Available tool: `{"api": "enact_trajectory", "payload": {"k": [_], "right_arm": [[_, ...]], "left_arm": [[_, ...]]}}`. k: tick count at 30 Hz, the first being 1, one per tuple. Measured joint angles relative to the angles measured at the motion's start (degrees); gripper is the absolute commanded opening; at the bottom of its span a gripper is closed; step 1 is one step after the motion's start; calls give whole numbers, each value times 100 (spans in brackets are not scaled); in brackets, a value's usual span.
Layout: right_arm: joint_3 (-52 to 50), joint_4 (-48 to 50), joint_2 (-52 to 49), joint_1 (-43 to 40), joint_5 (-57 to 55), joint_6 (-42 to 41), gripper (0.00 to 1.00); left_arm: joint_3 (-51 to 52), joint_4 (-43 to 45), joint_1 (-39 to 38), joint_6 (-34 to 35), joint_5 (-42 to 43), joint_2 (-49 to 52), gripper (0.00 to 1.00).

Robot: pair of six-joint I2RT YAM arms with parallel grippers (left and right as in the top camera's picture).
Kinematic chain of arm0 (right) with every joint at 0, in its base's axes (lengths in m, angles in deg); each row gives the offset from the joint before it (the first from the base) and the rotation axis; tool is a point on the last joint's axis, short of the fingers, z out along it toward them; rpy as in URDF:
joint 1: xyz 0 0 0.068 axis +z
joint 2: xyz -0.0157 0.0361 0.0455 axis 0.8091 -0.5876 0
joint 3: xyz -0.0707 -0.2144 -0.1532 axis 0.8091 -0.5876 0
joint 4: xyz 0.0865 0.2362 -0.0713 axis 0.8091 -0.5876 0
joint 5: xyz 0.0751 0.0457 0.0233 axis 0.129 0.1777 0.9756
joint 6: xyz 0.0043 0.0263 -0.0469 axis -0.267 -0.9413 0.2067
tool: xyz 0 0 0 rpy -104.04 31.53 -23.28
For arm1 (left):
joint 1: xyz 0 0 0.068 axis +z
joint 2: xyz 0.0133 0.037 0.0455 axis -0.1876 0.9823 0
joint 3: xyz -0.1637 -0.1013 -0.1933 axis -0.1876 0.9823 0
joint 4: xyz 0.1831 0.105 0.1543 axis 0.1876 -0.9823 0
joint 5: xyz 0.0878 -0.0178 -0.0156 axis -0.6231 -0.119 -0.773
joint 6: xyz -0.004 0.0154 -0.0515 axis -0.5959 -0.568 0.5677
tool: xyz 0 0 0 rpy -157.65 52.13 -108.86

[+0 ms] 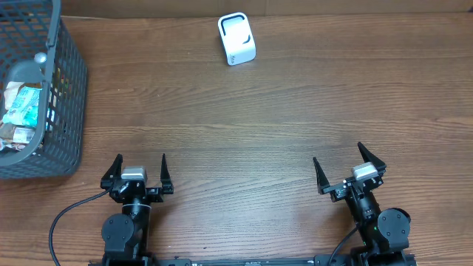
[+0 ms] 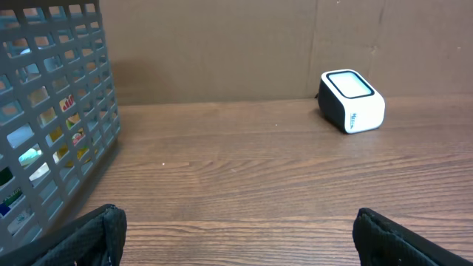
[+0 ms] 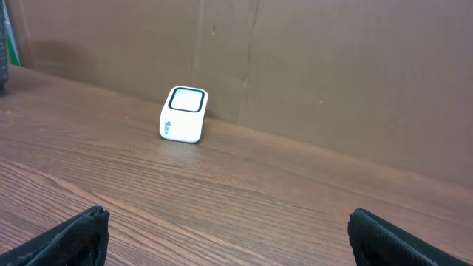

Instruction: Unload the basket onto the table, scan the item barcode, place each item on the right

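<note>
Wood-grain brown surface (image 1: 244,133): left fingers (image 1: 165,177) and right fingers (image 1: 318,176) gape empty; packaged items (image 1: 22,105) sit inside grey mesh basket (image 1: 72,96), white boxy scanner (image 1: 236,38) far-centre. You risk snagging basket walls, or presenting a package barcode-away.

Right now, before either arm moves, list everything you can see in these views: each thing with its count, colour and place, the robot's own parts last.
grey plastic mesh basket: one, grey, far left of the table
packaged items: several, mixed colours, inside the basket; exact count unclear
white box-shaped barcode scanner: one, white with a dark-rimmed window, far middle of the table
brown wooden table: one, brown, under everything
brown cardboard wall: one, brown, behind the table
left gripper: one, black, near edge, left side, open and empty
right gripper: one, black, near edge, right side, open and empty
</note>
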Motion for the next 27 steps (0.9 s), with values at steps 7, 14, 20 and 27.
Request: {"api": "enact_trajectory", "payload": {"k": [7, 14, 20, 27], "right_arm": [[0, 2, 0, 0, 2, -2, 100], [0, 4, 0, 0, -2, 0, 100], [0, 2, 0, -2, 0, 0, 100], [0, 0, 0, -2, 0, 0, 100]], "left_arm": [[0, 26, 0, -4, -63, 0, 99], [0, 81, 0, -7, -170, 0, 99], [-50, 407, 0, -7, -59, -4, 100], [-1626, -1008, 0, -66, 168, 98, 100]]}}
